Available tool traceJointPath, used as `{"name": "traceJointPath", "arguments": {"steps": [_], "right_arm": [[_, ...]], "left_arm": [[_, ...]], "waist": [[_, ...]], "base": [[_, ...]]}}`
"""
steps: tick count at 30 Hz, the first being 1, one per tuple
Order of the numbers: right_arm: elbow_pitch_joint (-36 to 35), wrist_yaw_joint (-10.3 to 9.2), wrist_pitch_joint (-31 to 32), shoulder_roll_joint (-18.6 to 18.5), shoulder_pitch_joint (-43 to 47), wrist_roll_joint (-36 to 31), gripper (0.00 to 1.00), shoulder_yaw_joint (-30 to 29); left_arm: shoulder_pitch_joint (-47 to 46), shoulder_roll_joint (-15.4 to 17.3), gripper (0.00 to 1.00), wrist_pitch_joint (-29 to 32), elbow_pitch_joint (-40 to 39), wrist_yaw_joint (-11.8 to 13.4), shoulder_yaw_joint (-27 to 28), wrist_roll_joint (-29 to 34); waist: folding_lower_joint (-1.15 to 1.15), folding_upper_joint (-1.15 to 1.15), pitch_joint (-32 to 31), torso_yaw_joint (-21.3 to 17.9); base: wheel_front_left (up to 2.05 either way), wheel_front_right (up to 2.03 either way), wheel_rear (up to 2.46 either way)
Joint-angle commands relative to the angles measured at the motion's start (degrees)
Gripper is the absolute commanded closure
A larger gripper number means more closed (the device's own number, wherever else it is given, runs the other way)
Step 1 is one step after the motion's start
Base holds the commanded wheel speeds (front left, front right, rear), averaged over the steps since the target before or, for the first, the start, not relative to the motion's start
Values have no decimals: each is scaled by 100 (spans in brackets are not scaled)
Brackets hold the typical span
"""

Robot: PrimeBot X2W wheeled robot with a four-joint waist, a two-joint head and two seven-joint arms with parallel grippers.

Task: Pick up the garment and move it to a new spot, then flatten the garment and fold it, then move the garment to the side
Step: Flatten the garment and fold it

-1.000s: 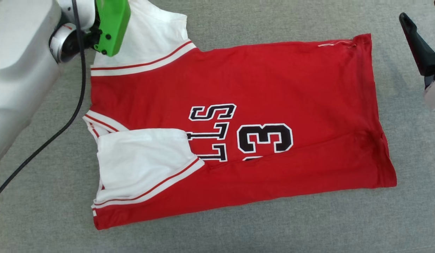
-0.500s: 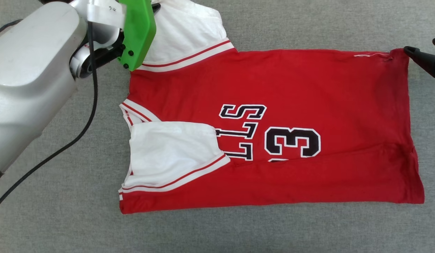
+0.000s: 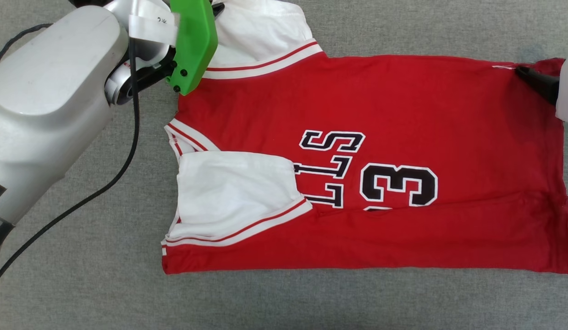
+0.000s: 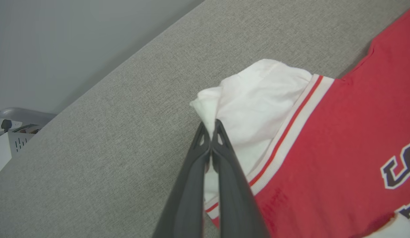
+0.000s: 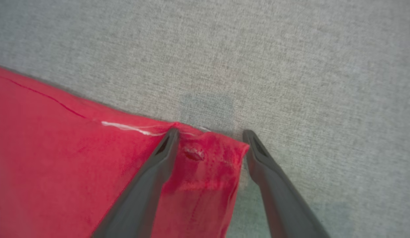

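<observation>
Red soft garment lies spread out flat on the gray table.

Its near side and one white sleeve are folded over the chest. It looks thin, light and floppy, so I think it will sag and wrinkle if it is lifted by just one spot. Corners and edges look like the best places to hold. The left gripper is squeezed tight on the tip of the far white sleeve. The right gripper is wide apart, with a finger on each side of the hem corner, and it holds nothing. With that corner pinched too, both ends could lift together.
</observation>
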Motion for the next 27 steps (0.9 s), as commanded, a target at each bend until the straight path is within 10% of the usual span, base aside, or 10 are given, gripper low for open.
{"name": "traceJointPath", "arguments": {"steps": [1, 2, 27], "right_arm": [[128, 31, -17, 142, 319, 73, 86, 273], [133, 31, -116, 132, 313, 100, 100, 290], [-315, 31, -2917, -391, 1377, 421, 100, 905]], "left_arm": [[50, -4, 100, -41, 31, -14, -12, -9], [63, 2, 100, -52, 43, -14, -14, -26], [1885, 654, 100, -981, -640, 250, -219, -228]], "waist": [[0, 0, -39, -37], [0, 0, -58, -48], [0, 0, -1602, -114]], "base": [[0, 0, 0], [0, 0, 0], [0, 0, 0]]}}
